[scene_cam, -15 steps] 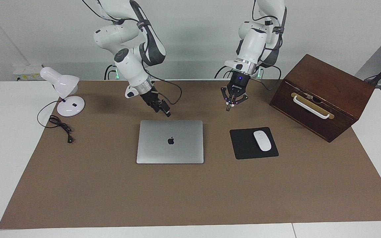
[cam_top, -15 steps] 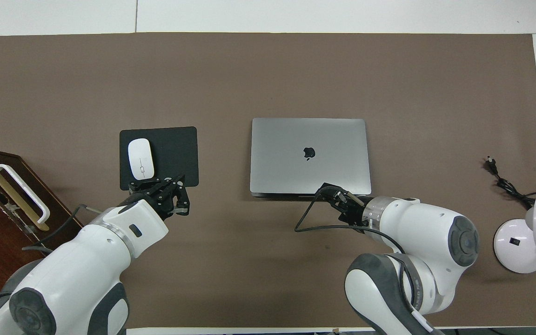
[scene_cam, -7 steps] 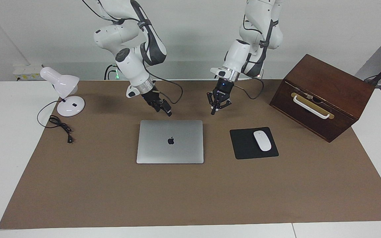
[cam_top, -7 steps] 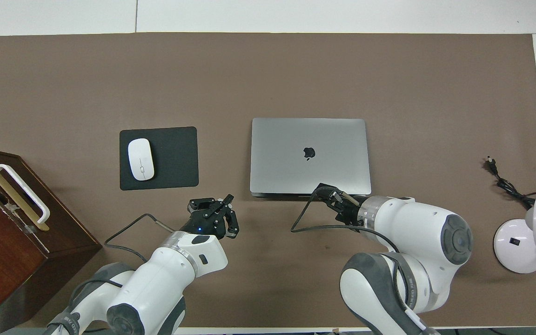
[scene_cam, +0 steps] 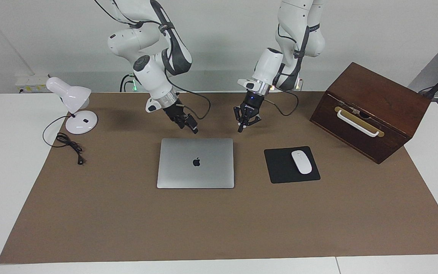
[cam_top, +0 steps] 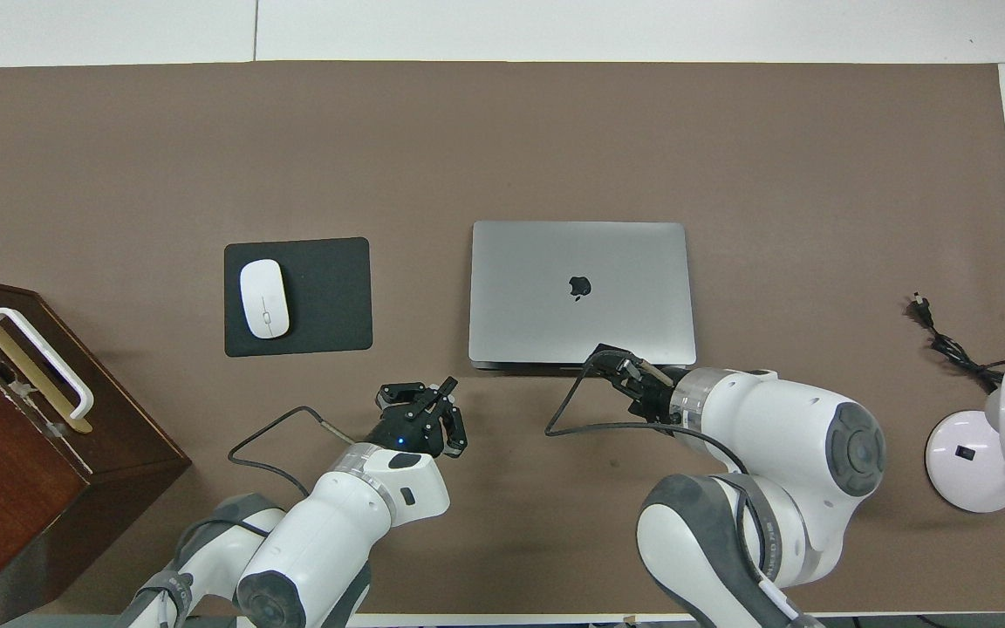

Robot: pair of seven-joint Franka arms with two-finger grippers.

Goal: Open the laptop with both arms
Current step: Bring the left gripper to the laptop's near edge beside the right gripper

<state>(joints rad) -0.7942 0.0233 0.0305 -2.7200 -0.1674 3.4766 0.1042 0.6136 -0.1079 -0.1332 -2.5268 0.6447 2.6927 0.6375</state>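
On the brown mat point(scene_cam: 219, 220), the closed laptop point(scene_cam: 195, 163); left pincer point(scene_cam: 240, 129) together, right pincer point(scene_cam: 193, 129) apart.

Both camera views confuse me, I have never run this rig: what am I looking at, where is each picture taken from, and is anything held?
You see two white robot arms, each ending in a black two-finger gripper, at a table covered by a brown mat. One picture faces the robots from across the table; the other looks down from above their own end, so sides are swapped between them.

The closed silver laptop lies flat in the middle. Toward the left arm's end are a black mouse pad with a white mouse on it and a wooden box. Toward the right arm's end stands a white desk lamp with its loose cord.

The right gripper hangs open just above the laptop's edge nearest the robots. The left gripper is shut, over the mat beside that edge. Neither holds anything.
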